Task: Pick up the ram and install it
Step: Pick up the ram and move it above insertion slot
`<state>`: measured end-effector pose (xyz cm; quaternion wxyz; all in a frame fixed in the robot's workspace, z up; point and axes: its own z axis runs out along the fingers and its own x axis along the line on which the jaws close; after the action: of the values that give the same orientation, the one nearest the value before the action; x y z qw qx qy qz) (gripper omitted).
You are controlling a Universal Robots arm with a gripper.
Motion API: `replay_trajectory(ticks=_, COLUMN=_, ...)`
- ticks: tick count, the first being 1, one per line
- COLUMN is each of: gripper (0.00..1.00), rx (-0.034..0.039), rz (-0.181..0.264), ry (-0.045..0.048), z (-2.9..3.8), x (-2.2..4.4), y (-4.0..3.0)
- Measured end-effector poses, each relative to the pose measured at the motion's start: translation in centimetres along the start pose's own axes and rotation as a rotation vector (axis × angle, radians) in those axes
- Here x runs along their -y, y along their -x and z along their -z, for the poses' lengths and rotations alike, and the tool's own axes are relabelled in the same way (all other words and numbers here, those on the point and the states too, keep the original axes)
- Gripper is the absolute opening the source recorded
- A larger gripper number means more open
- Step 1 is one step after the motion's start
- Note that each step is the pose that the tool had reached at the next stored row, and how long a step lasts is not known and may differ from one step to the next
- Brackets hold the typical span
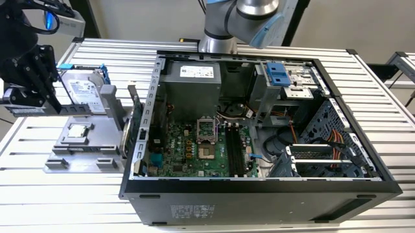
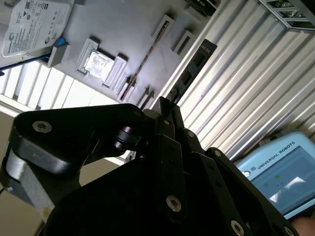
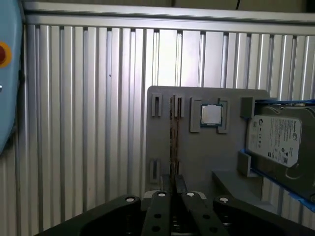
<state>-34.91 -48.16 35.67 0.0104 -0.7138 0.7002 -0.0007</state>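
Your gripper (image 3: 173, 178) clamps the ram (image 2: 194, 69) in its jaws, long axis along the worktop (image 3: 74, 123) ribs, crosswise to the motherboard slots (image 1: 233, 150) off toward the exterior view's right.

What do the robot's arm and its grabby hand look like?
The arm is made of round silver-grey tubes with a light-blue cap on a joint. The gripper is black, with flat linked bars fastened by shiny silver screws.

A ribbed, silver-grey metal worktop (image 1: 58, 204) spread across the lower frame of the exterior view. A plain beige wall (image 1: 356, 22) ran along the top, and another slatted table (image 1: 405, 65) edged the right.
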Motion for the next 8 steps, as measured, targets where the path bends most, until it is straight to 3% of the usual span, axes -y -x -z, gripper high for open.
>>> replay_trajectory(ticks=8, gripper=0.0, rx=0.0, rz=0.0, ry=0.0, z=0.39, x=0.01, y=0.01)
